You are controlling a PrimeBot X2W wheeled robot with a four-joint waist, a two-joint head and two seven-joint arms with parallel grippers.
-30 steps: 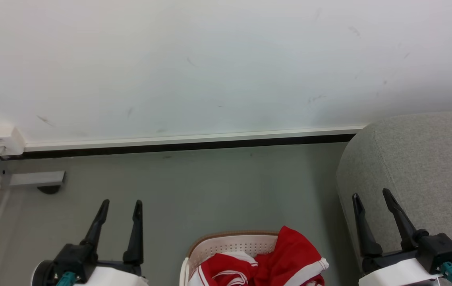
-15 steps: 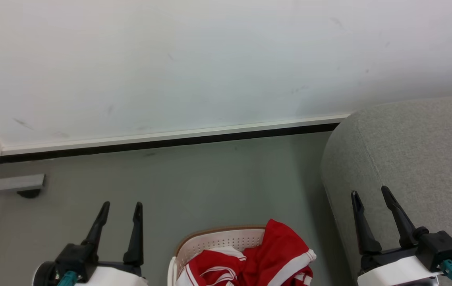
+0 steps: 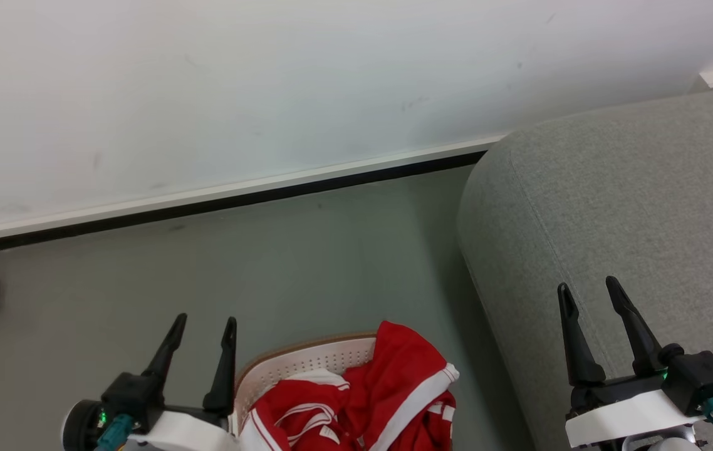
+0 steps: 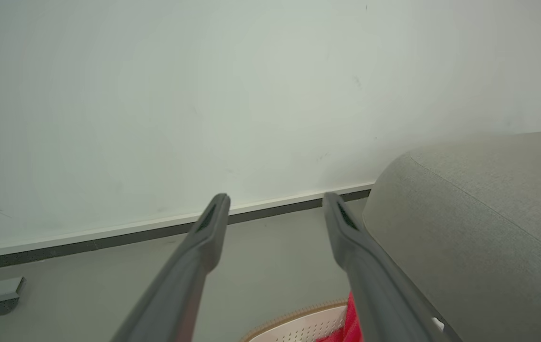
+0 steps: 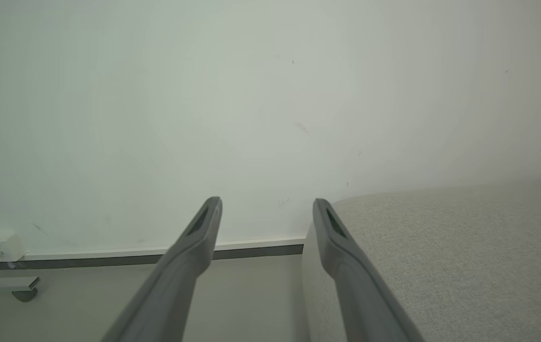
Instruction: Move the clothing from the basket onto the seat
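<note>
One basket, one seat, two spread grippers

Head view: the left gripper (image 3: 205, 319), fingers apart and empty, hangs just left of the single basket (image 3: 306, 363), which stands on the floor (image 3: 269, 250) and holds a heap of red-and-white clothing (image 3: 394, 382); I cannot tell how many pieces. The right gripper (image 3: 587, 284), also spread and empty, hangs over the one seat (image 3: 613, 188). Left wrist view: two parted fingers, with the basket rim and red cloth near the bottom edge beside the seat. Right wrist view: two parted fingers, with the seat at the right.
</note>
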